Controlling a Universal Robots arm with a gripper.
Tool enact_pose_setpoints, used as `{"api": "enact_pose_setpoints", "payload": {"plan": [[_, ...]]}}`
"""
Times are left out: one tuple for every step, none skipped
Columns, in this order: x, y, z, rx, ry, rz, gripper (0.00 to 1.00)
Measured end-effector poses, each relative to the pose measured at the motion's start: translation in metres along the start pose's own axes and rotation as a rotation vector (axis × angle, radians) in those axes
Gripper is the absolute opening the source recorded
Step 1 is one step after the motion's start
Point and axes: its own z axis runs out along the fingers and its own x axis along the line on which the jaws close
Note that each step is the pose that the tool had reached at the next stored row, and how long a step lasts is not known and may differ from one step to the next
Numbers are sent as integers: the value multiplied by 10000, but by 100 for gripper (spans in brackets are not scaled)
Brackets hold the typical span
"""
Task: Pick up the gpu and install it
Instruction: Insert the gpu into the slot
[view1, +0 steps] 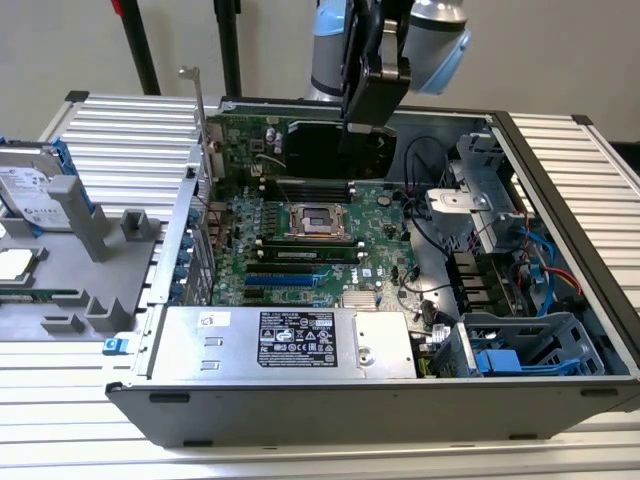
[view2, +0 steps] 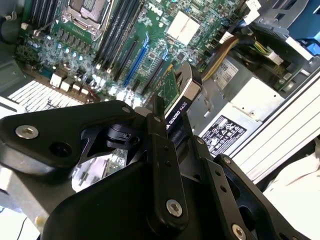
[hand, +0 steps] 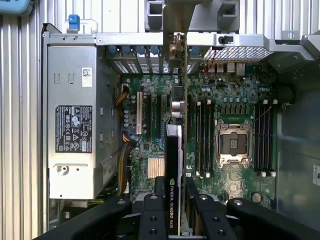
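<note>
Clamped on the upper edge of the thin green circuit card with its black cooler (view1: 300, 148), the black pincer (view1: 372, 100) holds this gpu upright above the open grey computer case (view1: 300, 410). In the exterior view the card hangs over the far part of the case, at about twelve o'clock from the square silver CPU socket (view1: 318, 222), with its silver metal end bracket (view1: 200, 120) standing up at the card's nine o'clock end, above the case's rear wall.

In the first wrist view the gpu (hand: 174, 170) shows edge-on as a narrow black and green strip running away from the pincer (hand: 173, 210), whose fingers (hand: 152, 215) press on it from both sides; below it lies the large green motherboard (hand: 210, 100) with its long black slots. In the second wrist view the pincer (view2: 167, 150) grips the same card (view2: 184, 97), which tilts across the board's blue and black slots.

At six o'clock from the socket in the exterior view sits the silver power supply box with a dark label (view1: 290, 340), and at four o'clock the blue drive cage (view1: 525, 350). On the ribbed metal counter (view1: 570, 170), at nine o'clock from the case, a silver hard drive with a white label (view1: 30, 190) rests in a grey holder (view1: 90, 260).
</note>
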Motion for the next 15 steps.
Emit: {"api": "enact_pose_setpoints", "payload": {"plan": [[0, 0, 12, -1, 2, 0, 0], [0, -1, 28, 0, -1, 0, 0], [0, -2, 44, 0, 0, 0, 0], [0, -3, 60, 0, 1, 0, 0], [0, -4, 73, 0, 1, 2, 0], [0, -4, 85, 0, 1, 6, 0], [-1, -5, 97, 0, 0, 16, 0], [-1, -6, 110, 1, -2, 44, 0], [-1, -6, 123, 1, -5, 95, 0], [-1, -6, 135, 1, -7, 151, 0], [-1, -7, 147, 1, -11, 221, 0], [-2, -8, 158, 1, -15, 299, 0], [-2, -8, 166, 1, -18, 370, 0], [-2, -8, 171, 1, -20, 419, 0], [-2, -8, 172, 0, -19, 439, 0]]}}
